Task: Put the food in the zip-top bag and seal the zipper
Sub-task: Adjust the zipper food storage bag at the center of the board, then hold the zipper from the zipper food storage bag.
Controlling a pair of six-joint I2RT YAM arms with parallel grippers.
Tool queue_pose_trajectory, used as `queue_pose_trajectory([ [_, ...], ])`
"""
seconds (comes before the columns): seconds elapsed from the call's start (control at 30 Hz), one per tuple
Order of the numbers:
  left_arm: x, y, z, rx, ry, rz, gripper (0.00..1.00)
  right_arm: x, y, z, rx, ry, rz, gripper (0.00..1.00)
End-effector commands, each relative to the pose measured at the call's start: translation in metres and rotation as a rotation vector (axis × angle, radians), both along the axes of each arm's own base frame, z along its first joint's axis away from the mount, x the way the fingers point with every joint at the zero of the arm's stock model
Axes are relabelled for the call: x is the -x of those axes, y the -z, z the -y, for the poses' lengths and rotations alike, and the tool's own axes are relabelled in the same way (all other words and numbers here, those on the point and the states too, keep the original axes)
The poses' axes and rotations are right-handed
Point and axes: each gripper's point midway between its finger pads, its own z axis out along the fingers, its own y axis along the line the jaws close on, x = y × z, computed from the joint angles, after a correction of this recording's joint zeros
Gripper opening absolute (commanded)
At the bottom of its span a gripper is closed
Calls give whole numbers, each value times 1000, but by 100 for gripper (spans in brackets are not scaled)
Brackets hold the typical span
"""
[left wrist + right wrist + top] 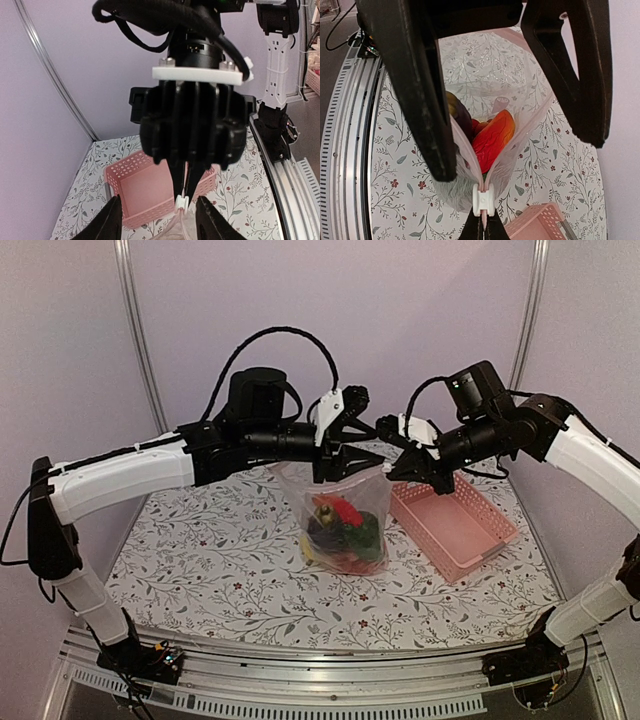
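Observation:
The zip-top bag [368, 492] hangs between my two grippers above the table, its bottom resting on the cloth. The food [344, 526] is piled inside; a red-orange pepper [492, 137] and a dark purple eggplant [460, 113] show through the mouth. The zipper's white slider [483, 198] sits at the right end, and the mouth spreads open in a V away from it. My right gripper [483, 223] is shut on the bag's edge just behind the slider. My left gripper [160, 222] is open, with its fingers [422, 95] on either side of the slider.
A pink slatted basket [455, 525] lies empty on the flower-print cloth, right of the bag and under my right arm. The table's metal front rail [300, 680] runs along the near edge. A purple wall stands close behind.

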Motion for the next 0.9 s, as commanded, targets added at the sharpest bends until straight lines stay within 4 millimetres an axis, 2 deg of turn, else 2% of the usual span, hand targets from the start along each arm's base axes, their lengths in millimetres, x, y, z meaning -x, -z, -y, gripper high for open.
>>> queue_pose_trajectory([
  [0.0, 15, 6, 14, -18, 66, -55, 46, 5, -14, -5, -51, -24, 23, 2],
  [0.27, 16, 20, 19, -56, 77, -91, 36, 7, -13, -4, -57, -22, 25, 3],
  [0.6, 6, 37, 23, -120, 40, -109, 28, 5, -14, -4, -56, -19, 31, 4],
  [0.87, 3, 43, 25, -165, 35, -96, 19, 6, -13, -2, -52, -18, 36, 4],
])
